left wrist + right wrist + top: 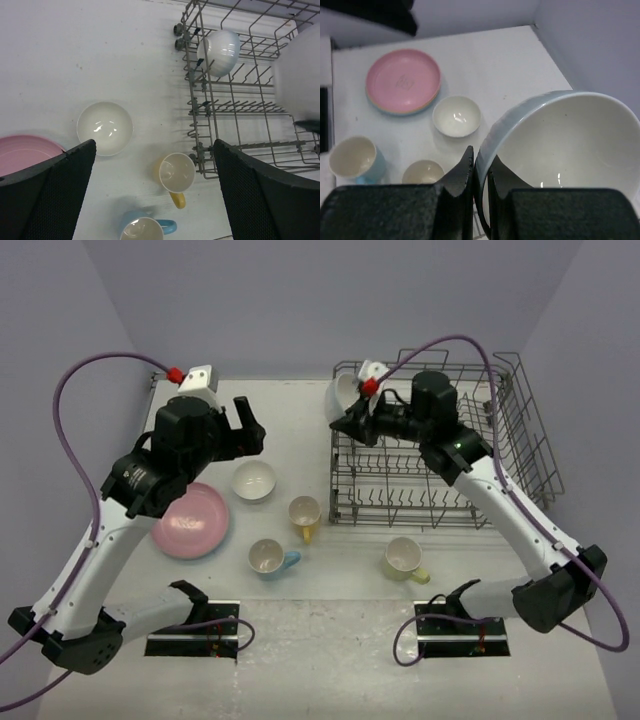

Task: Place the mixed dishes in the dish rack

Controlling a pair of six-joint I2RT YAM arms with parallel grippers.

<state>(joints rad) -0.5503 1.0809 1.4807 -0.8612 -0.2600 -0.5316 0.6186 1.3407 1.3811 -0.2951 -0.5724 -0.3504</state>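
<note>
Right hand hangs over the upper-left corner of the dish rack. The left hand is over the counter, left of the rack.

Around: the counter bowl sits upright just below the left hand, with the pink plate to its lower left. Off the rack's lower-left corner stands the yellow mug. The light blue mug is below-left of that, and the pale green mug is below the rack's near wall. All three have their openings up and stand apart. The rack's left wall and upright tines stand between the counter dishes and the rack floor. The right arm crosses above the middle rows.

Views: left wrist shows a white rack bowl tipped on the tines in the rack's upper-left corner, its outside towards the camera. A blurred white mass at the right edge of that view is the bowl held in the right hand. Right wrist shows paler rims under the pink plate, which tops a stack; overhead shows only pink. Overhead shows one white bowl at the rack corner against the right hand. Whether it is the gripped one or the one on the tines, cannot tell.

Hands: the right hand is clenched, fingers pinching the rim of the held bowl, whose opening faces the wrist camera. The left hand is spread wide, grasping nothing and touching nothing.
</note>
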